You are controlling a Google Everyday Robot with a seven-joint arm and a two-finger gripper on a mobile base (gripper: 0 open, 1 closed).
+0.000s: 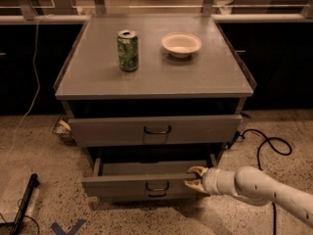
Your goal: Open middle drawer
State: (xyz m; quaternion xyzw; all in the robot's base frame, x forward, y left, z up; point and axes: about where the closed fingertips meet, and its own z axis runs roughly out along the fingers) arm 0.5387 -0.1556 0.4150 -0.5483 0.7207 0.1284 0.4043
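The middle drawer (122, 184) stands pulled out below the top drawer, its shallow grey tray (146, 168) showing and a small dark loop handle (157, 186) on its front. My gripper (194, 177) is at the right end of that drawer front, coming in from the right on a white arm. It is open: one finger sits over the front's top edge and the other lies against its face. Whether they press on the front I cannot tell.
The top drawer (156, 129) is slightly out above. On the cabinet top (215, 77) stand a green can (128, 50) and a white bowl (181, 44). A black cable (266, 146) loops on the floor at right. A dark tool (23, 203) lies at left.
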